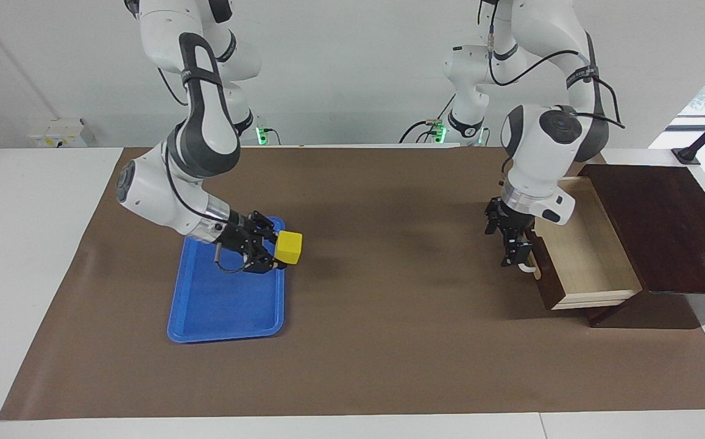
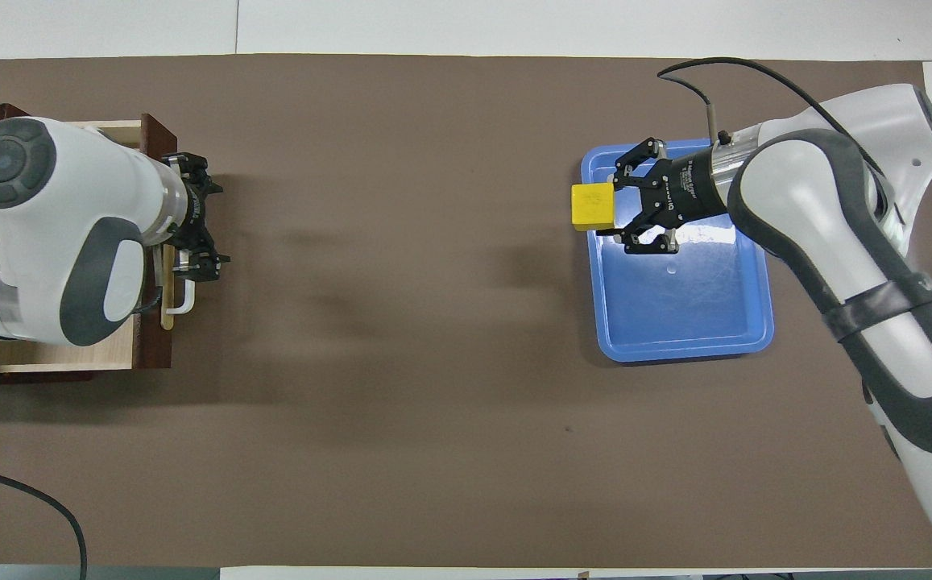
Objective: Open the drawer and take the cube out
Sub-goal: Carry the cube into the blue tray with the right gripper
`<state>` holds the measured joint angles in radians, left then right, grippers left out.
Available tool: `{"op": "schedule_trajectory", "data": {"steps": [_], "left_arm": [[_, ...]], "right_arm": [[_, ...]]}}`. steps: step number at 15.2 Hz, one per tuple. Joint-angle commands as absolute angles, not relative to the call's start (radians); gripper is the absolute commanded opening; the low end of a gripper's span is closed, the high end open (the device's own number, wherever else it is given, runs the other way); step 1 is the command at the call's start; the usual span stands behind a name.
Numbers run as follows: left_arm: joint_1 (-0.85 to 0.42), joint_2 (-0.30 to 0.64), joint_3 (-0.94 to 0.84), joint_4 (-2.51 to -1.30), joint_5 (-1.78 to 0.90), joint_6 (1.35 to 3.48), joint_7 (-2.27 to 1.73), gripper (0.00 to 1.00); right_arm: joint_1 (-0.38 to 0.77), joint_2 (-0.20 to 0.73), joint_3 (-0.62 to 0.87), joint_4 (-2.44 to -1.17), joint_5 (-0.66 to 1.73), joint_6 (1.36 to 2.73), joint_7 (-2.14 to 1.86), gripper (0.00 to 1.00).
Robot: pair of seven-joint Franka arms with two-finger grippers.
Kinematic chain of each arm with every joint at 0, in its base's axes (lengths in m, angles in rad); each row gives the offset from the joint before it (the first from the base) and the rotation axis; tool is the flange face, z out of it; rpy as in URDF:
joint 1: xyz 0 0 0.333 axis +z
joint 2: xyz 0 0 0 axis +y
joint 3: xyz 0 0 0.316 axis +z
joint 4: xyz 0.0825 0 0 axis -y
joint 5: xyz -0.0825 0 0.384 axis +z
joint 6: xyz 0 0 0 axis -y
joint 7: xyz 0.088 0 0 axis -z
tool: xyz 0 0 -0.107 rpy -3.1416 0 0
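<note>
Cube [image 1: 289, 247]: small, solid, bright yellow, flat faces and crisp edges. Judged light and stiff; it should not deform under a pinch. The faces look smooth, so a slip is possible if the grip sits near an edge. Best hold is across two opposite flat faces, fingers centred on them.

Right gripper [image 1: 272, 250]: pinching the cube from one end, so the cube sticks out ahead of the fingertips toward the middle of the table. Cube is up in the air, over the edge of the blue tray [image 1: 206, 305] that lies on the side of the table's middle. It does not touch the tray.

Left gripper [image 1: 513, 247]: fingers spread wide, holding nothing, hanging just in front of the drawer [image 1: 577, 259] by its white handle [image 2: 185, 296]. From the facing view I cannot tell whether a finger touches the handle. It is well apart from the cube.

Drawer: pulled out, the visible part of its pale inside bare. Judged: cube is out, only its set-down is left.
</note>
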<state>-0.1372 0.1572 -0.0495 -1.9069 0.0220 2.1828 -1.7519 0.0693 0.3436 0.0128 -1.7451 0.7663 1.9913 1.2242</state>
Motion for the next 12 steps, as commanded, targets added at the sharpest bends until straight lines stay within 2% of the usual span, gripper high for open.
{"op": "schedule_trajectory", "data": {"steps": [1,8,12], "left_arm": [[-0.045,0.146,-0.061,-1.914,0.072,2.163,-1.544,1.0],[0.185,0.155,-0.063,-1.891,0.192,2.172,-1.2,1.0],[0.167,0.156,-0.074,-1.888,0.181,2.163,-1.154,1.0]], "right_arm": [[0.012,0.383,0.021,-1.746,0.776,1.951,1.131,0.0],[-0.09,0.431,0.012,-1.847,0.75,1.977,0.947,0.0],[-0.092,0.426,-0.023,-1.914,0.735,2.019,0.845,0.0]]}}
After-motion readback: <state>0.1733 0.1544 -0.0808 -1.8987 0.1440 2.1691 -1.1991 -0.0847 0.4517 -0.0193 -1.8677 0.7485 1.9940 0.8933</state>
